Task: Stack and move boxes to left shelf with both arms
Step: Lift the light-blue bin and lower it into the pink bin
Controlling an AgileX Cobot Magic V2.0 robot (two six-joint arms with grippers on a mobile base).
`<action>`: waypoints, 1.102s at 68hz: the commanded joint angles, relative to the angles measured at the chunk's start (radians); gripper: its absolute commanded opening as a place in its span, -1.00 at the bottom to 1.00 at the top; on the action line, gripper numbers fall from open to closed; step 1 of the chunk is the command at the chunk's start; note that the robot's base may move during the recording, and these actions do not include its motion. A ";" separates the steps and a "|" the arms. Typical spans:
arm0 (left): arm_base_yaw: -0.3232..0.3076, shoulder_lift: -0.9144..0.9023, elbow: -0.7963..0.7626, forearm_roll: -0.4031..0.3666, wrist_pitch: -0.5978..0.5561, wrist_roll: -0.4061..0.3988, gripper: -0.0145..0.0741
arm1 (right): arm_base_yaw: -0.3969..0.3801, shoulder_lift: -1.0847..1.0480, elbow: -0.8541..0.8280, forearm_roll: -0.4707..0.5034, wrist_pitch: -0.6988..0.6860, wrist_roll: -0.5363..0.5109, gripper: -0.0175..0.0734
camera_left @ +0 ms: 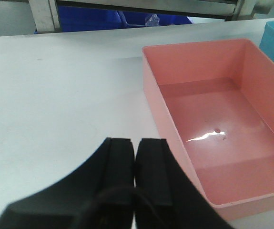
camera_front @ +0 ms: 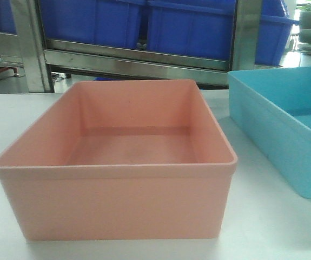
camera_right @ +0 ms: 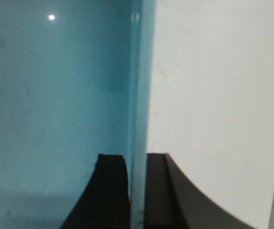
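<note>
Your salmon pink bin (camera_front: 117, 206) sits on the white table (camera_front: 263, 227) with its opening up. The left wrist view shows a small dark speck and a bright streak of glare on its smooth floor. The light turquoise bin (camera_front: 269, 141) stands on the same table, just beside the pink one with a narrow strip of table between them. What shows of its inside is plain teal floor with one small point of reflected light.

Your left claw (camera_left: 135, 157) has its two black fingers pressed together with nothing between them, over bare table. The pink bin lies ahead of it and to its right. The bin's near left corner is just beside the right finger, but you cannot tell from here whether they touch.

Your right claw (camera_right: 137, 191) straddles the turquoise bin's side wall, one finger inside the bin and one outside over the table. Both fingers are closed against that thin wall.

Both bins are rectangular, smooth plastic, of similar size, with rolled rims and slightly tapered walls. Beyond the table, ahead of both claws, a stainless steel rack (camera_front: 31, 49) holds dark royal-blue bins (camera_front: 198, 27).
</note>
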 commanded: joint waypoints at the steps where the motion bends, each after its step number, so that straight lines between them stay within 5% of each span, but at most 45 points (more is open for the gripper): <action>1: -0.005 0.001 -0.028 0.008 -0.088 -0.001 -0.70 | -0.008 -0.120 -0.045 0.009 -0.013 0.038 -0.49; 19: -0.005 0.001 -0.028 0.008 -0.088 -0.001 -0.70 | -0.006 -0.324 -0.045 0.018 0.013 0.190 -0.49; 33: -0.005 0.001 -0.028 0.008 -0.088 -0.001 -0.70 | 0.001 -0.484 -0.045 0.120 0.109 0.304 -0.49; 44: -0.005 0.001 -0.028 0.008 -0.091 -0.001 -0.70 | 0.057 -0.568 -0.045 0.134 0.170 0.457 -0.49; 58: -0.005 0.001 -0.028 0.008 -0.091 -0.001 -0.70 | 0.269 -0.611 -0.045 0.077 0.159 0.643 -0.49; 75: -0.005 0.001 -0.028 0.008 -0.091 -0.001 -0.70 | 0.601 -0.608 -0.030 -0.181 0.129 0.947 -0.49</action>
